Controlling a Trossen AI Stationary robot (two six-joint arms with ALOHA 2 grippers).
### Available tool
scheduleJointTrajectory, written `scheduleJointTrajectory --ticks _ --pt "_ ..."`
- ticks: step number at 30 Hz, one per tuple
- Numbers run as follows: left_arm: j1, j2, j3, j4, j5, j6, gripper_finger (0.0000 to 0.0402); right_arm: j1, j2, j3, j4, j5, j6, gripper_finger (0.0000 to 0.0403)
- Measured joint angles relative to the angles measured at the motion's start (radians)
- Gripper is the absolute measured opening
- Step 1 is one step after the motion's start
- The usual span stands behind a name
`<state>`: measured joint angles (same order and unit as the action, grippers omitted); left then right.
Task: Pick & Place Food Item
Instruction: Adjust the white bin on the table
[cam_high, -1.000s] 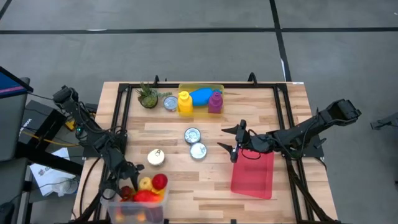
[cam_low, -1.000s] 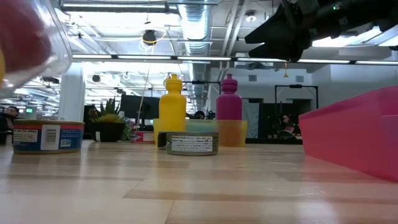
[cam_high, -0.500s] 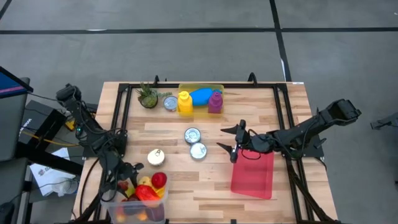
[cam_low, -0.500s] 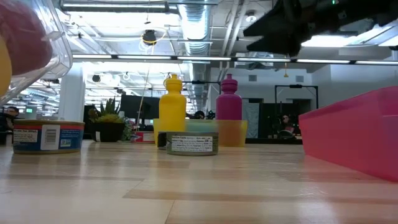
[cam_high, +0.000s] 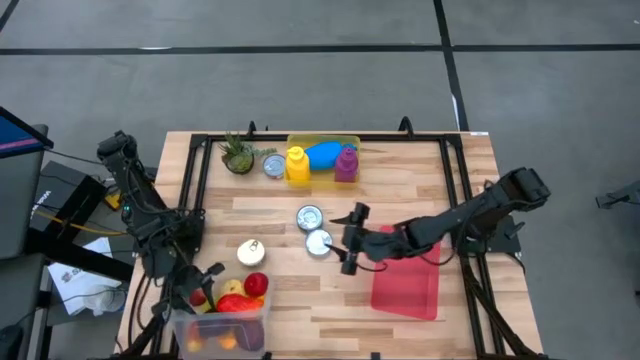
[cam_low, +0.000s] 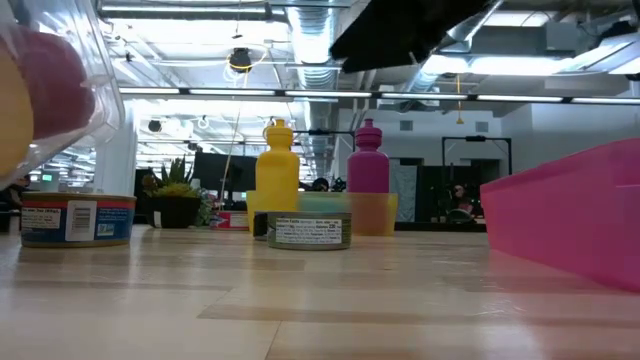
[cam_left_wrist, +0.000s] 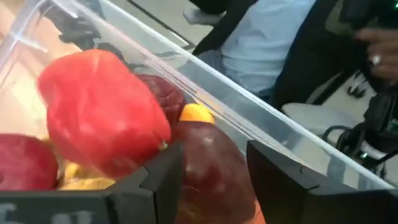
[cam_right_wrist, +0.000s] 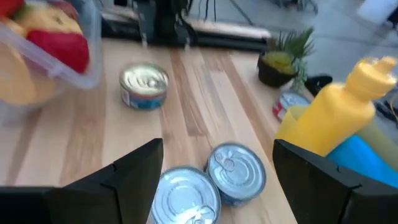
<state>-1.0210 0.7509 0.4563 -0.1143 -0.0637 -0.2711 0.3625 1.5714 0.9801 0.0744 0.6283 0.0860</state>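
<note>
The left jaws reach down into a clear plastic bin (cam_high: 215, 325) at about 7 o'clock, raised above the wooden tabletop (cam_high: 400, 180). They stand on either side of a dark red, rounded fruit (cam_left_wrist: 214, 168). I cannot tell whether they press on it or only flank it. The fruit lies inside the bin against its clear wall, with a large bright red, pepper-like piece (cam_left_wrist: 102, 115) just beside it and more red and yellow fruit around it. The left arm (cam_high: 150, 225) comes in from the 9 o'clock edge.

The right jaws are spread wide with nothing between them, near the tabletop's centre. They hover at the 3 o'clock side of two round silver-lidded tins (cam_high: 309, 216) (cam_high: 318, 242) that sit close together. The right arm (cam_high: 440, 225) stretches in from 3 o'clock over a pink rectangular plastic tray (cam_high: 408, 285) lying at about 5 o'clock.

A third small tin with a gold lid (cam_high: 250, 253) stands between the two tins and the bin. Along the 12 o'clock edge stand a small potted plant (cam_high: 238, 155), a yellow plastic bottle (cam_high: 297, 164) and a purple plastic bottle (cam_high: 346, 163).
</note>
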Motion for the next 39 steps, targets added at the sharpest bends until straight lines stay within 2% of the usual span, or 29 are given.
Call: scheduleJointTrajectory --ticks 4,12,18,30,36,39 --pt "-0.06 0.036 0.044 -0.045 -0.06 0.025 0.015 -0.006 0.052 0.067 -0.064 -0.002 0.007 0.0291" --pt "-0.129 0.158 0.128 -0.044 -0.066 0.063 0.0104 0.021 0.041 0.098 -0.055 -0.021 -0.034 0.0291" --pt "-0.13 0.225 0.166 -0.041 -0.061 0.063 0.0074 0.037 0.034 0.1 -0.034 -0.022 -0.042 0.0291" --pt "-0.116 0.321 0.168 -0.025 -0.073 0.061 0.004 0.037 0.037 0.1 -0.014 -0.026 -0.034 0.0291" --pt "-0.094 0.316 0.168 -0.077 -0.197 0.061 0.0014 0.044 0.037 0.1 0.026 -0.026 -0.057 0.0291" --pt "-0.085 0.316 0.168 -0.112 -0.218 0.046 0.0003 0.051 0.037 0.1 0.028 -0.025 -0.061 0.0291"
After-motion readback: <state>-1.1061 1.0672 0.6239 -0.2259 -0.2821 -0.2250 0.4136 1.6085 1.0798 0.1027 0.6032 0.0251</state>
